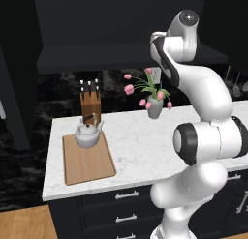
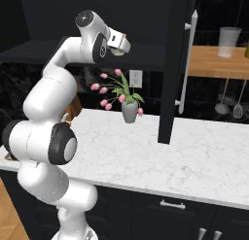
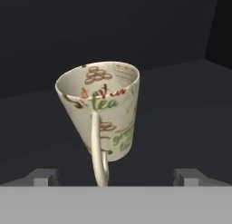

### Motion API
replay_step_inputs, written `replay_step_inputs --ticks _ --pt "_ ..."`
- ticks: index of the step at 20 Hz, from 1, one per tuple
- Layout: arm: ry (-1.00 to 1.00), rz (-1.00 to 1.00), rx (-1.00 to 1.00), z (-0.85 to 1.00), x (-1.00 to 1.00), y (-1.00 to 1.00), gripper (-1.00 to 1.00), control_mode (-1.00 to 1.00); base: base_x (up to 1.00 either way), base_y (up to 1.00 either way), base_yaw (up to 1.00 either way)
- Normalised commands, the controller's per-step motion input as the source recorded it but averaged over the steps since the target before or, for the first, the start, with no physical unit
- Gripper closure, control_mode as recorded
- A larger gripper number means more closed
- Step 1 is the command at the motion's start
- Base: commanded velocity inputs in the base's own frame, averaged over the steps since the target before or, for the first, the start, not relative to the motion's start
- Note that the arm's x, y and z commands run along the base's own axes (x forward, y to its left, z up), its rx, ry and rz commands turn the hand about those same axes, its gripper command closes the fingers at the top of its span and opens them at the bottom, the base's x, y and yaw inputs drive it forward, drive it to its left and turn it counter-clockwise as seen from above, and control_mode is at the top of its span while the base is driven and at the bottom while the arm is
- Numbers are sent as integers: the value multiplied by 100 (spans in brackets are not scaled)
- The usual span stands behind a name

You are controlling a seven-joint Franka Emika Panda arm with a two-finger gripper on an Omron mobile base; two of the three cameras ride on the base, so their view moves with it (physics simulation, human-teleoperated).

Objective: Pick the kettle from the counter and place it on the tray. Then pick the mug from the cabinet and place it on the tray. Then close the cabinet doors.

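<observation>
In the hand view the cream mug (image 3: 103,114), printed with "tea" lettering, stands on the dark cabinet shelf (image 3: 181,109) with its handle toward me. It looks tilted in that rolled view. My gripper (image 3: 116,177) is open, one fingertip (image 3: 43,177) far out on each side of the mug and neither touching it. From the base the hand (image 2: 120,42) reaches up into the black cabinet (image 1: 97,56). The silver kettle (image 1: 88,134) sits on the far end of the wooden tray (image 1: 87,163) on the marble counter (image 1: 145,146).
An open cabinet door (image 2: 172,64) with a long silver handle (image 2: 187,64) hangs to the right of the hand. A grey vase of pink tulips (image 1: 155,107) stands below the arm, and a knife block (image 1: 90,105) behind the kettle. Utensils (image 2: 231,100) hang at right.
</observation>
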Motion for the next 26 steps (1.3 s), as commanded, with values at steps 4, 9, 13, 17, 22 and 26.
replay_step_inputs --ticks 4,9,13,17,22,26 --pt "2 0 0 1 19 0 -100 -100 0 0 0" --pt "3 0 0 0 22 0 -100 -100 0 0 0" --pt "4 0 0 0 20 0 -100 -100 0 0 0" --pt "0 -1 0 0 13 0 -100 -100 0 0 0" --pt "0 -2 0 4 0 0 -100 -100 0 0 0" --pt "0 -5 0 0 0 0 100 -100 0 0 0"
